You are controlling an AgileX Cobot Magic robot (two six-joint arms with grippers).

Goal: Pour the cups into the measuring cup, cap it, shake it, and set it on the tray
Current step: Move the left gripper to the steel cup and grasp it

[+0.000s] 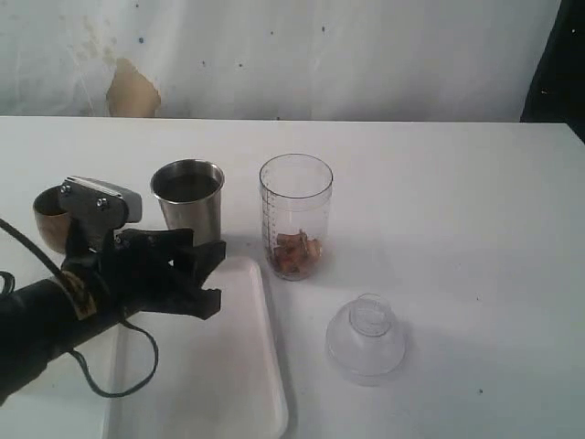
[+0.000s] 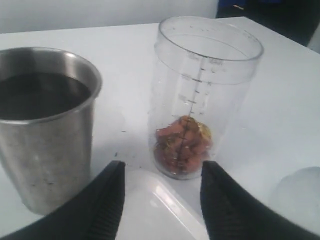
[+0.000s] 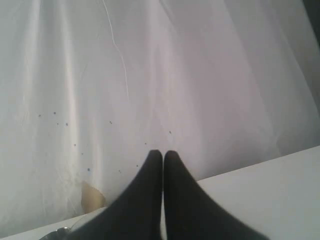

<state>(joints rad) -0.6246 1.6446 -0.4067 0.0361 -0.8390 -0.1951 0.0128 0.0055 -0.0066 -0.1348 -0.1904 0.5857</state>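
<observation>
The clear measuring cup stands upright mid-table with reddish-brown pieces at its bottom. Left of it stands the steel tumbler, holding dark liquid. The brown wooden cup sits at the far left, partly hidden behind the left arm. The clear domed cap lies on the table in front of the measuring cup. My left gripper hangs open and empty over the white tray, short of the tumbler and measuring cup. My right gripper is shut, facing the backdrop, and is outside the exterior view.
A white wrinkled curtain with a tan stain hangs behind the table. The left arm's black cable loops over the tray's near part. A dark object stands at the back right corner.
</observation>
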